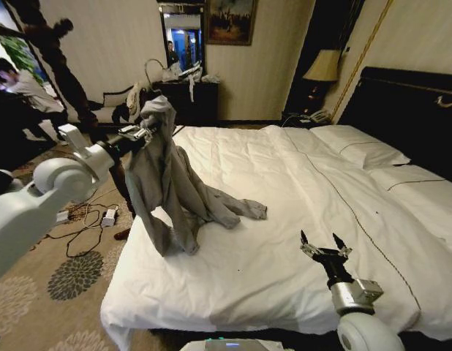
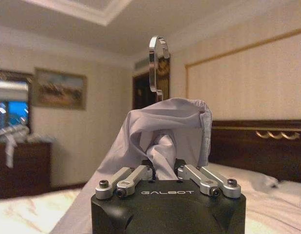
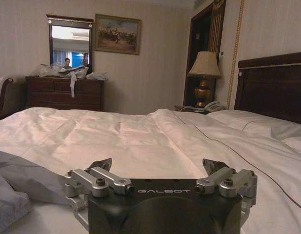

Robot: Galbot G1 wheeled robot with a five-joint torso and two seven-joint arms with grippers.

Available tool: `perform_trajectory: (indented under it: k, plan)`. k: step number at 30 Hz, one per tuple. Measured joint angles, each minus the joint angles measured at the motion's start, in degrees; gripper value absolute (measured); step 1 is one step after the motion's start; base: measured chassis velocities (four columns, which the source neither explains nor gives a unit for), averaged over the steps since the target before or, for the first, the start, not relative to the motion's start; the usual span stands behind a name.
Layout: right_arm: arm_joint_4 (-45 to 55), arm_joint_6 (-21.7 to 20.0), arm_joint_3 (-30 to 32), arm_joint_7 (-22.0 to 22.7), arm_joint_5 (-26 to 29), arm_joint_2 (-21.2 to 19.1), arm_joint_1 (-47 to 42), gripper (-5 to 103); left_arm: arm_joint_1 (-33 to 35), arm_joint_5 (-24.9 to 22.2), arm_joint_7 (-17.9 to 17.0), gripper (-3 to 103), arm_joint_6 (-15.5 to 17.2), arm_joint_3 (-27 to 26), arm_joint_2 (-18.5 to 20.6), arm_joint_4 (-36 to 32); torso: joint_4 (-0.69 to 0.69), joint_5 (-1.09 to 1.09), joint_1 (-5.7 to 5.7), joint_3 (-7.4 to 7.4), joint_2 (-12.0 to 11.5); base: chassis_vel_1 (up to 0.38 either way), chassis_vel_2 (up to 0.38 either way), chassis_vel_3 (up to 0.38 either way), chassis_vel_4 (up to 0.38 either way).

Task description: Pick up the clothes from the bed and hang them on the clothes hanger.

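Note:
The light-grey clothes point(image 1: 167, 183) hang in a tall creased bundle over the left side of the bed point(image 1: 299, 197), with the lower sleeves resting on the duvet. My left gripper point(image 1: 144, 134) is shut on the top of the cloth point(image 2: 160, 131), and its fingertips are buried in the folds. The clothes hanger shows as a silver hook point(image 2: 158, 61) rising above the cloth, also visible as a hook point(image 1: 149, 69) in the head view; its black frame is mostly hidden. My right gripper point(image 1: 323, 243) stands open low over the near part of the bed point(image 3: 141, 141), holding nothing, right of the grey cloth point(image 3: 24, 180).
A dark dresser with mirror point(image 1: 186, 95) stands at the far wall. A lamp point(image 1: 322, 67) and black headboard point(image 1: 409, 110) are at the right. Cables and a power strip point(image 1: 102, 217) lie on the carpet left of the bed. A dark coat stand point(image 1: 61, 66) rises at far left.

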Motion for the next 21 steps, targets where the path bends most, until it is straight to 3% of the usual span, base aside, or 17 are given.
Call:
perform_trajectory:
  k: [4, 9, 15, 21]
  plan:
    - [0.0, 0.0, 0.0, 0.0, 0.0, 0.0, 0.0, 100, 2.8, 0.7, -0.1, 16, 0.0, -0.1, -1.0, -2.0, -0.02, 0.0, 0.0, 0.0, 0.0, 0.0, 0.0, 0.0, 0.0]
    - [-2.3, 3.8, 2.2, -1.6, -0.4, -0.5, -3.1, 100, 5.2, 1.6, -0.4, 16, 0.0, -0.5, -2.0, -2.9, -0.05, -0.01, 0.0, 0.01, 0.0, 0.0, 0.0, 0.0, 0.0]
    - [-3.4, 5.3, 4.3, -2.2, 0.6, -2.0, -3.6, 100, 6.7, 0.9, -0.5, 16, -0.2, -1.3, -2.3, -6.4, -0.02, 0.0, 0.0, 0.0, 0.0, 0.0, 0.0, 0.0, 0.0]
    - [-5.0, 1.4, 5.4, -1.9, 7.1, -12.2, -0.5, 100, 11.1, -0.2, -1.5, 16, -0.2, -5.2, -1.7, -12.3, -0.01, 0.01, 0.0, 0.0, 0.0, 0.0, 0.0, 0.0, 0.0]
